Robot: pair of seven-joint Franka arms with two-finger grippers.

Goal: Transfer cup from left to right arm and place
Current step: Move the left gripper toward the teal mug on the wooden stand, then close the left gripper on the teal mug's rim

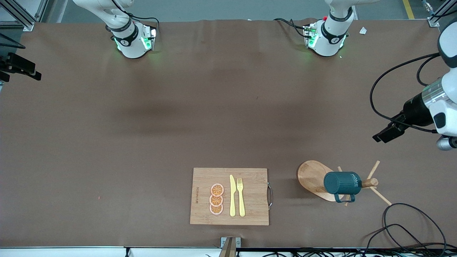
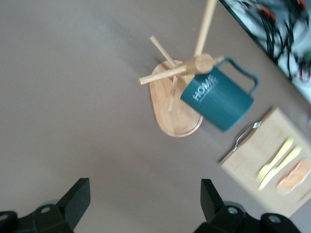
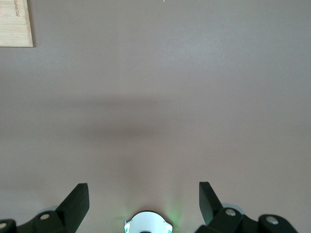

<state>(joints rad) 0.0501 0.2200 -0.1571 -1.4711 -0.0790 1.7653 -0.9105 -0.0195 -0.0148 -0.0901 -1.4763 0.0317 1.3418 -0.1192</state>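
The dark teal-green cylindrical cup with white "HOME" lettering hangs tilted on a peg of the wooden mug tree, over its oval wooden base, at the lower right of the front view. Toward the frame's lower centre lies a bamboo cutting board bearing a yellow knife, yellow fork and what look like three orange slices. The left gripper hangs over bare brown table near the tree, fingers spread and empty; the right gripper waits likewise released.
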